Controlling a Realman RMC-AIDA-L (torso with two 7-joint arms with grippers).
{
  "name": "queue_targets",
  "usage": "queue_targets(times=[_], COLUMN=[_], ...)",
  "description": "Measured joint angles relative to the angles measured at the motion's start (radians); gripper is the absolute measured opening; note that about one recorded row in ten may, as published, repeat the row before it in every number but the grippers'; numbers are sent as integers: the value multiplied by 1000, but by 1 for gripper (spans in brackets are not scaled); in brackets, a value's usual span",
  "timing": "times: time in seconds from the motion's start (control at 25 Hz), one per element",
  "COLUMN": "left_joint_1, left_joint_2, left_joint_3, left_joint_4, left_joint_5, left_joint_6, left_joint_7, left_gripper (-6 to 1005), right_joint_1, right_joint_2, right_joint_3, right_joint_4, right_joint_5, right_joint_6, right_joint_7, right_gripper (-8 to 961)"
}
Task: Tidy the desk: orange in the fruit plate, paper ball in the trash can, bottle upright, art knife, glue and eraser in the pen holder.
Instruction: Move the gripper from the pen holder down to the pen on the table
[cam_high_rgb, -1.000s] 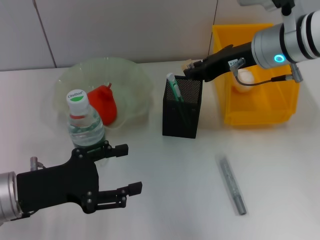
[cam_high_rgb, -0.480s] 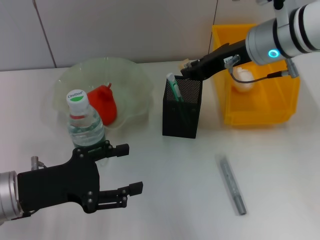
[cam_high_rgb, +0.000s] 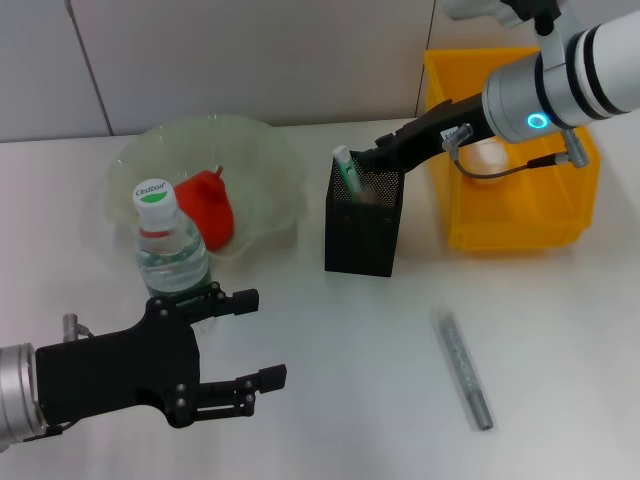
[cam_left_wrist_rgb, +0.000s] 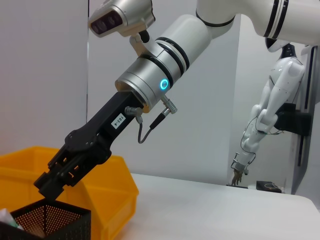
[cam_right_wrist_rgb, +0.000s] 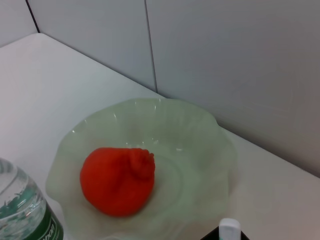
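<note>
The black metal mesh pen holder (cam_high_rgb: 364, 221) stands upright on the white bench (cam_high_rgb: 560, 340), between the pale green scalloped fruit plate (cam_high_rgb: 270, 165) and the bright yellow rectangular trash can (cam_high_rgb: 520, 215). The right gripper (cam_high_rgb: 368, 165) is at the holder's top rim, fingertips pointing down into the opening; whether it is clenched on anything cannot be told. A white-and-green capped item (cam_high_rgb: 346, 168) leans inside the holder. The orange-red fruit (cam_high_rgb: 207, 208) sits in the plate, and the clear bottle with green label (cam_high_rgb: 168, 250) is upright. The left gripper (cam_high_rgb: 235, 340) hangs released just beside the bottle. A grey metal stick (cam_high_rgb: 463, 368) lies on the bench, long axis running away from the robot, nearer the right arm.
</note>
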Motion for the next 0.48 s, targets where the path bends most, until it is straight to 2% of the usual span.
queue_targets(times=[0.08,0.32,0.48], left_joint_1=[0,0,1], left_joint_2=[0,0,0], left_joint_3=[0,0,0], left_joint_4=[0,-2,-2], left_joint_5=[0,0,0], left_joint_6=[0,0,0], left_joint_7=[0,0,0], left_gripper=[834,834,834], right_joint_1=[0,0,-2], right_joint_2=[2,3,3], right_joint_3=[0,0,0], right_joint_4=[0,11,70], right_joint_5=[0,8,8], right_joint_6=[0,-8,-65], right_joint_7=[-4,-7,12], right_gripper=[256,455,599])
